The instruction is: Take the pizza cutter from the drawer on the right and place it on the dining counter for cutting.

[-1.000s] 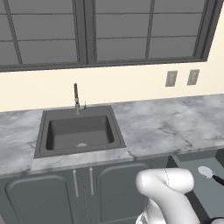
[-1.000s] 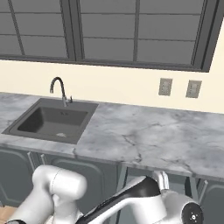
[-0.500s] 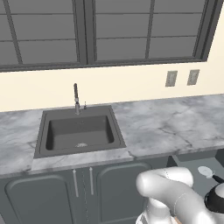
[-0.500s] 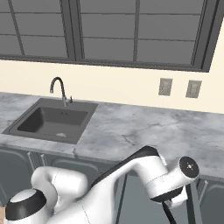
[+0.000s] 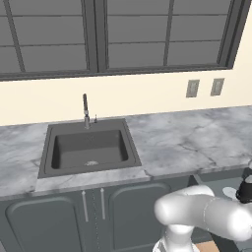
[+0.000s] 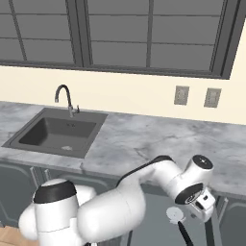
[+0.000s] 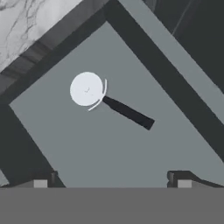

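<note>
At the far left of the worktop sits the dark sink (image 6: 54, 132) with its tap (image 6: 64, 98). Moving right, bare marble bench (image 6: 144, 139) runs under two wall sockets (image 6: 181, 95). Below the bench edge at the right the drawer (image 7: 131, 148) stands open, its grey floor exposed. The pizza cutter (image 7: 107, 101) lies flat on that floor, pale wheel toward 10 o'clock and dark handle trailing toward 4 o'clock in the hand view, a pose that leaves the handle free for a grasp from above.

The arm reaches down over the drawer, and the tool (image 7: 111, 179) hangs above it. Its two tips are set wide apart and hold nothing. The cutter lies at 12 o'clock from the tool in the hand view, apart from both tips, slightly left of centre. Judgement: approach stage; descent and alignment with the handle remain to be done.
</note>
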